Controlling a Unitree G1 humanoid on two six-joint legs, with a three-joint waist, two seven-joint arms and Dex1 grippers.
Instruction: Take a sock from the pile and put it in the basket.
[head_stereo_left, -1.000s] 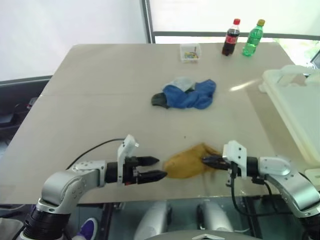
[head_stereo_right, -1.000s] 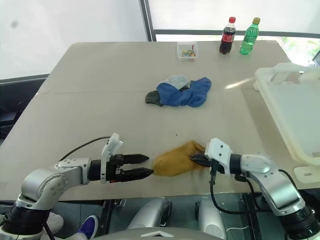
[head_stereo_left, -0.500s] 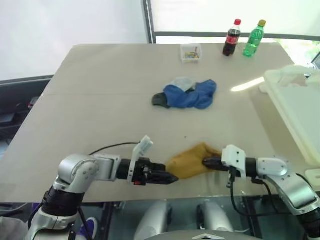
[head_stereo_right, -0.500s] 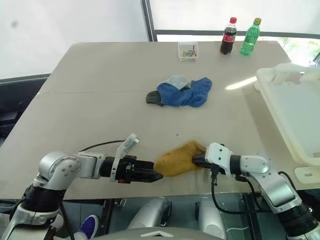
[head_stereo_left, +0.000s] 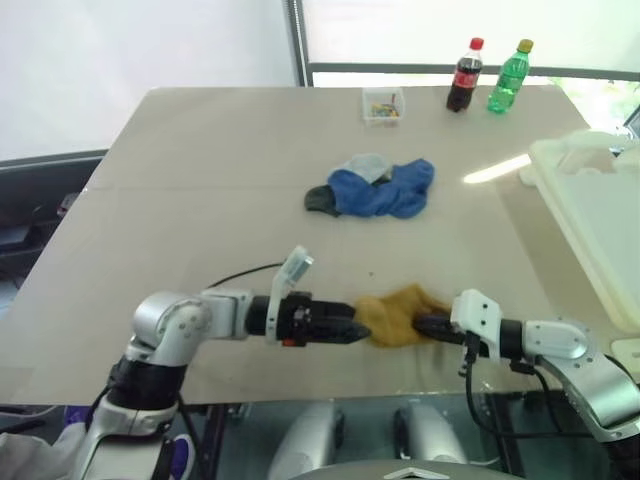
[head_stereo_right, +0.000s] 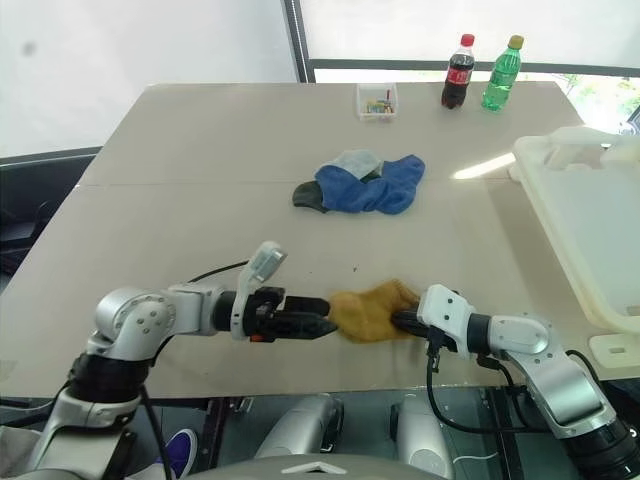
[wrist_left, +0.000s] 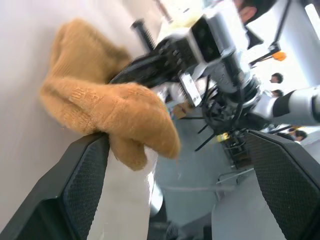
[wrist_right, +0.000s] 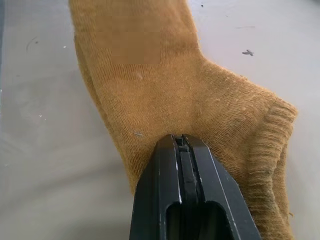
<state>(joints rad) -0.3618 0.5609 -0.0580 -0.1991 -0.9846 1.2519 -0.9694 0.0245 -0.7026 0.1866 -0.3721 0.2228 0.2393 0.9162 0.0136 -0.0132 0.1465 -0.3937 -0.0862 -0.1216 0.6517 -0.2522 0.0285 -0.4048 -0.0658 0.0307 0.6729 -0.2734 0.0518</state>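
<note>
- Since a second ago, the mustard sock (head_stereo_right: 367, 312) has bunched into a shorter heap as the left gripper (head_stereo_right: 318, 323) has come in from the side; its fingers (wrist_left: 85, 185), then apart from the sock, now stand wide with the sock's loose end between them, one touching the fabric.
- That sock lies on the counter (head_stereo_right: 200, 200) near its front edge, between the two sets of fingers and well apart from the pile (head_stereo_right: 362, 184) of blue, grey and dark green socks further out.
- At the other end of the sock, the right gripper (wrist_right: 182, 150) has not moved: its fingers are pressed tight together on a fold near the cuff, the fabric spreading out ahead of the tips.
- The step in hand looks like taking the sock off the counter, with the left fingers set to grip the free end, or to help gather it.
- The basket (head_stereo_right: 590, 225) stands far off to the right fingers' outer side, at the counter's edge.
- Next, I judge, the left fingers need to close on the bunched end, or draw clear, so the sock can be lifted without dragging and carried over the basket's thick rim.
- A loose pinch could let the soft knit slip out.
</note>
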